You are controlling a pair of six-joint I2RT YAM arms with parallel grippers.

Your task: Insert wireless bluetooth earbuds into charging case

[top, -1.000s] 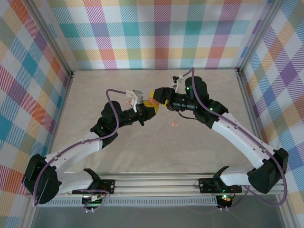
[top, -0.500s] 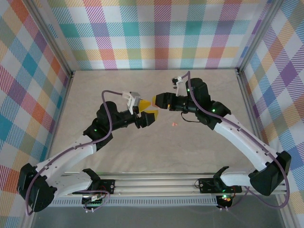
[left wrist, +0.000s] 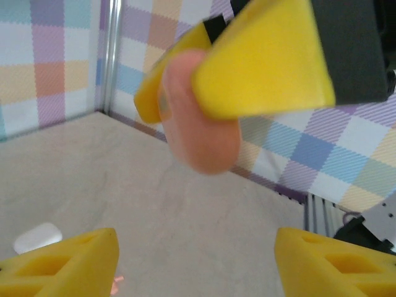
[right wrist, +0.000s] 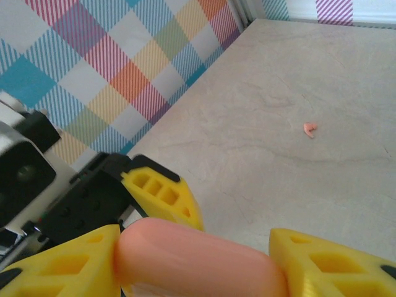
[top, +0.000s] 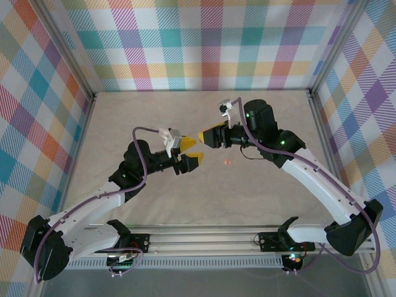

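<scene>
Jaws on your right gripper (right wrist: 197, 252) were pinched on the pink case (right wrist: 198, 265), which sat between the two yellow fingers and clear of the table (right wrist: 322, 198). Top view had the same grip, right gripper (top: 202, 136) pointing left at mid-table with the case tucked in its tips. Your left gripper (top: 190, 152) sat just beside it, nearly tip to tip, not touching. Its fingers were spread wide with nothing between them. Left wrist view confirmed this: both yellow fingers (left wrist: 65, 267) were far apart at the bottom edge, and the pink case (left wrist: 204, 133) hung above them in the other gripper's grasp. One pink earbud (top: 226, 162) lay loose on the table (top: 260, 192), near both grippers and touching neither. From the right wrist view the earbud (right wrist: 310, 129) was on bare table, well beyond the case. A white pebble-shaped item (left wrist: 38, 237) rested on the table past your left finger; you couldn't tell from that blur what it was.
</scene>
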